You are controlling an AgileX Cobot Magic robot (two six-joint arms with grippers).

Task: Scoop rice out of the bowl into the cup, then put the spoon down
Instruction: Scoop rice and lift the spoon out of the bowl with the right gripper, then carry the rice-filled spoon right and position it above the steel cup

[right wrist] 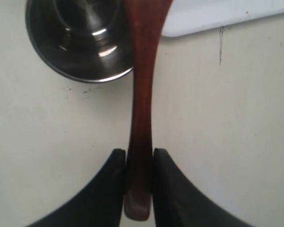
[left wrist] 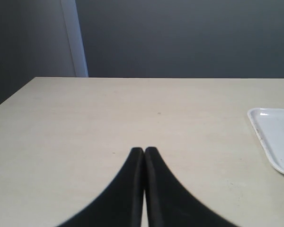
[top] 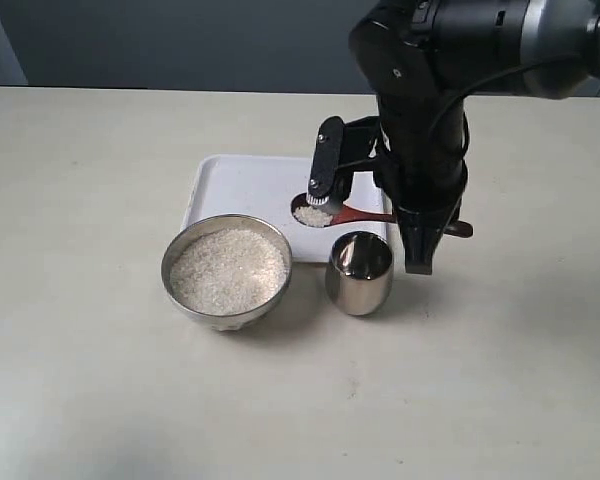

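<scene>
The right gripper (right wrist: pixel 139 156) squeezes the end of the spoon (right wrist: pixel 142 85) and holds it flat, probably so its rice (top: pixel 312 215) does not spill. The cup (top: pixel 360 275) sits close to the gripper, just beside the spoon. The bowl (top: pixel 170 262) is farther out. The left gripper (left wrist: pixel 144 151) is closed on nothing. The bench (top: pixel 80 380) is pale and smooth, with a dark wall behind.

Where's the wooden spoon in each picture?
Exterior view: the spoon is mid-picture, just above the cup, holding rice.
Left wrist view: not in it.
Right wrist view: the spoon runs up the middle from the right gripper.
Shared landmark: the white tray, in all three.
</scene>
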